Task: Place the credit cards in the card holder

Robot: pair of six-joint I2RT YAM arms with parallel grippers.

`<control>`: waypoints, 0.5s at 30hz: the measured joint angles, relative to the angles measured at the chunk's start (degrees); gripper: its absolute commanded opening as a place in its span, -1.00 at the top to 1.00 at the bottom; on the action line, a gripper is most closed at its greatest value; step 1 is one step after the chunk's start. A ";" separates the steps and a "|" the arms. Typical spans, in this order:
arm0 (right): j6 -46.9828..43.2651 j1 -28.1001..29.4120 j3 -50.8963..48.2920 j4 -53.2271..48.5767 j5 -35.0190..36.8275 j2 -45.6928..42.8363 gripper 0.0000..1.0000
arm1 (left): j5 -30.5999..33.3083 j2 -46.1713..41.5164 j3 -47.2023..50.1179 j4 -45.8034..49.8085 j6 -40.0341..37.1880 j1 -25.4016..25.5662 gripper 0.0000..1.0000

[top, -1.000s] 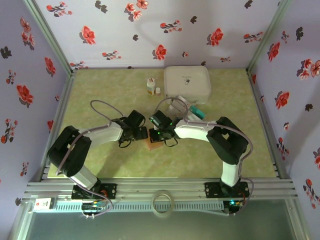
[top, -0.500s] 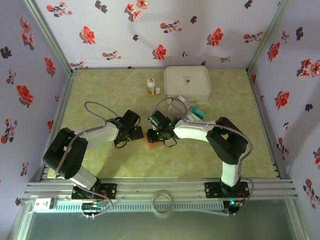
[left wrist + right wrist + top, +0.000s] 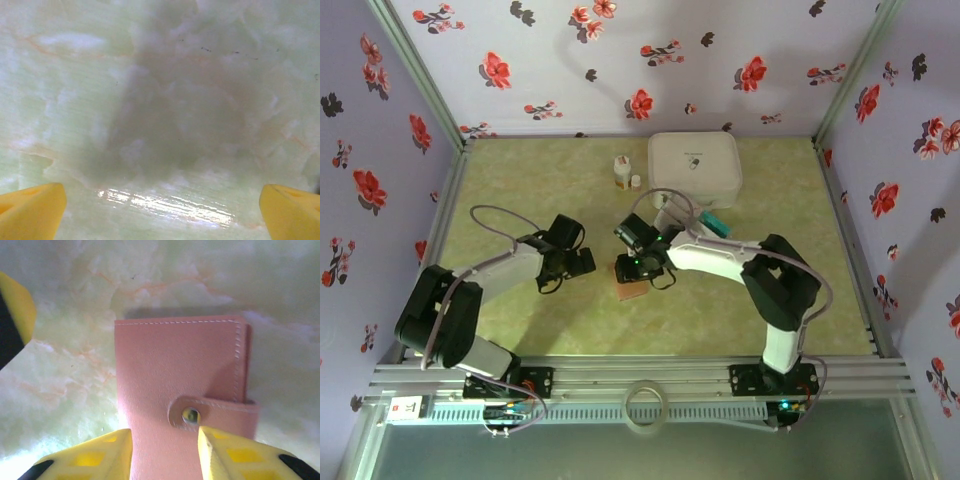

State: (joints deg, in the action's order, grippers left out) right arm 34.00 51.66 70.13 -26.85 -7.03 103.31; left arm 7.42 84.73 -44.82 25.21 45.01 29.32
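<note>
Nearly all of the task looked done. The card holder [image 3: 175,375] lay flat near the middle of the counter [image 3: 520,180], folded shut with its strap over the snap. Whether any card sat inside could not be told. A loose heap of small packages [image 3: 715,222], teal and white, lay further toward the far edge, just beside the near side of the white box [image 3: 694,165]. Judging by the strap, the holder had already been closed.

The right gripper [image 3: 165,440] hung directly above the card holder's far part, its jaws partly parted and clamping nothing, the leather showing between them. The left gripper [image 3: 161,200] stood released and fully spread over bare counter, near the holder on its left.
</note>
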 measured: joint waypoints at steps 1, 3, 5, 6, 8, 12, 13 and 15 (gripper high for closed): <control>0.00 -0.39 0.00 -0.63 0.24 -2.01 0.17 | -0.04 -0.31 0.00 -0.02 -0.33 -0.09 -0.99; -0.04 -1.40 -0.02 -1.33 0.87 -6.21 0.15 | -0.39 -0.61 0.00 -0.04 -0.81 -0.09 -0.99; -0.20 -2.93 -0.72 -1.36 1.36 -11.50 0.11 | -0.85 -0.72 0.00 -0.09 -1.33 -0.09 -0.99; -0.20 -3.72 -1.40 -1.29 1.66 -13.62 0.08 | -1.09 -0.76 0.00 -0.17 -1.66 -0.09 -1.00; -0.24 -5.84 -4.13 -1.11 2.51 -18.84 0.02 | -1.53 -1.14 0.39 -0.85 -2.27 -0.09 -0.99; -0.02 -10.21 -11.80 -1.01 4.92 -27.04 -0.25 | -2.16 -3.41 1.33 -1.16 -3.87 -0.09 -0.99; -0.20 -11.43 -14.12 -1.18 5.92 -29.40 -0.35 | -2.19 -4.39 1.42 -1.16 -4.42 -0.09 -0.99; -0.37 -13.55 -17.64 -2.08 7.93 -33.99 -0.54 | -2.14 -6.97 1.44 -1.22 -5.55 -0.09 -0.99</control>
State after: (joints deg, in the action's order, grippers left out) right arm 33.63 38.11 52.49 -28.93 0.91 69.32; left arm 5.28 77.76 -43.38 23.99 39.46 29.23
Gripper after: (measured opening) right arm 0.705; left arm 0.997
